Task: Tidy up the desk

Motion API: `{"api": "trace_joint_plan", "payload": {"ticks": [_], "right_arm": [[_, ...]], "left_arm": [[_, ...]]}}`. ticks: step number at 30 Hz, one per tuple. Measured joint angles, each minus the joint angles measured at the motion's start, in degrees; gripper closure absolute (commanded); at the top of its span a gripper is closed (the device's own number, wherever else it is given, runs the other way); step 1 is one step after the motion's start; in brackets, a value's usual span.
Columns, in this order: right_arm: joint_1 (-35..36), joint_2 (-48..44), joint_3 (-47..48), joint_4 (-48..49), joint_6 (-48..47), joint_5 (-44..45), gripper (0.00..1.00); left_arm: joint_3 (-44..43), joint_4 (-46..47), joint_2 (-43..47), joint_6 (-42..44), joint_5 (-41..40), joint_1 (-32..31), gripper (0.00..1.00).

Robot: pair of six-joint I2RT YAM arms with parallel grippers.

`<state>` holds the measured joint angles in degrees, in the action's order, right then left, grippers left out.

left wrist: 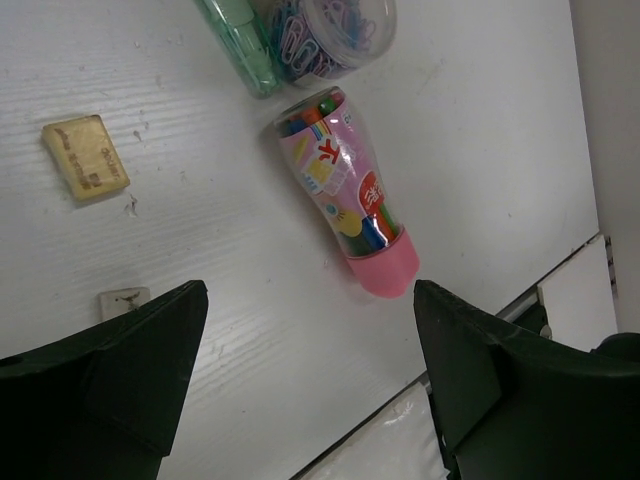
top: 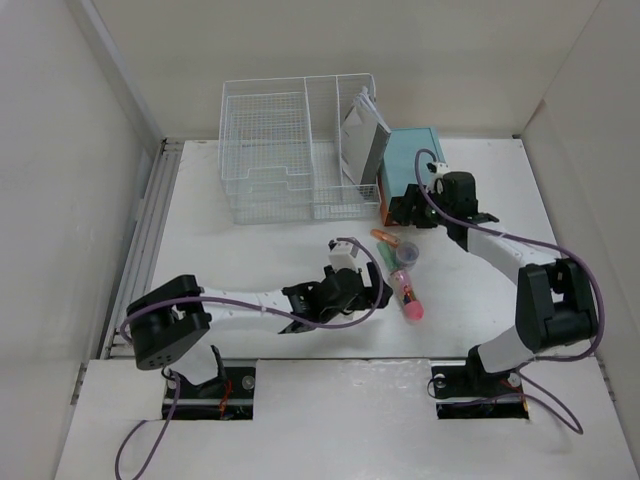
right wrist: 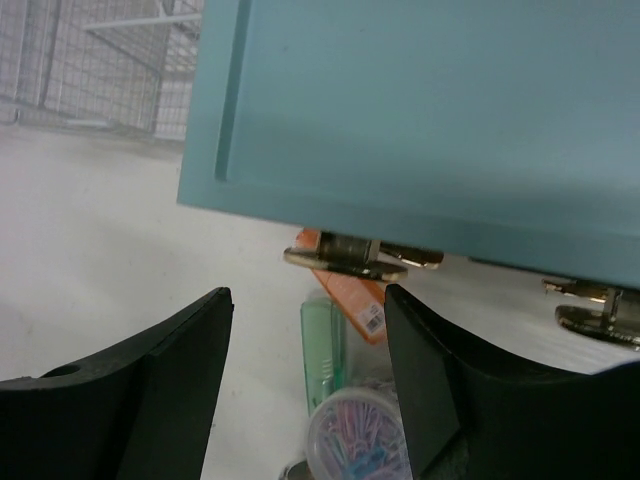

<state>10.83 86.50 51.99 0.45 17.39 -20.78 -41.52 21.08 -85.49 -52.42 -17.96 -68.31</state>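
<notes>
As the left jaws and right jaws stand apart, empty, the surface (left wrist: 480, 120) lies beneath them; just ahead of the left jaws, the marker tube (left wrist: 345, 190) looks light, stiff, slippery: grip its middle.

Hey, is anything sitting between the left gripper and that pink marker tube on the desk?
Nothing visible. The left gripper is open, with only bare desk between its fingers and the pink marker tube. The paperclip jar and green item lie beyond the tube's far end.
</notes>
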Motion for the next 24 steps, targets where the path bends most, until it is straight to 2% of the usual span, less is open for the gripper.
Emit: {"api": "trace_joint_plan", "payload": {"ticks": [6,12,15,24], "right_arm": [[0.0,3.1,1.05,2.6,1.44,3.32,0.32],[0.0,3.8,1.05,4.87,2.89,6.21,0.57],[0.04,3.61,0.55,5.68,3.17,6.73,0.62],[0.02,0.98,-2.29,7.76,3.17,7.02,0.64]], "left_arm": [[-1.01,0.46,-3.37,-1.07,-0.59,-1.05,0.18],[-2.03,0.81,-5.2,-1.95,-0.94,-1.42,0.18],[-3.28,1.4,-6.62,-2.19,-1.25,-1.4,0.18],[-10.69,1.79,-13.81,-2.01,-2.08,-1.42,0.17]]}}
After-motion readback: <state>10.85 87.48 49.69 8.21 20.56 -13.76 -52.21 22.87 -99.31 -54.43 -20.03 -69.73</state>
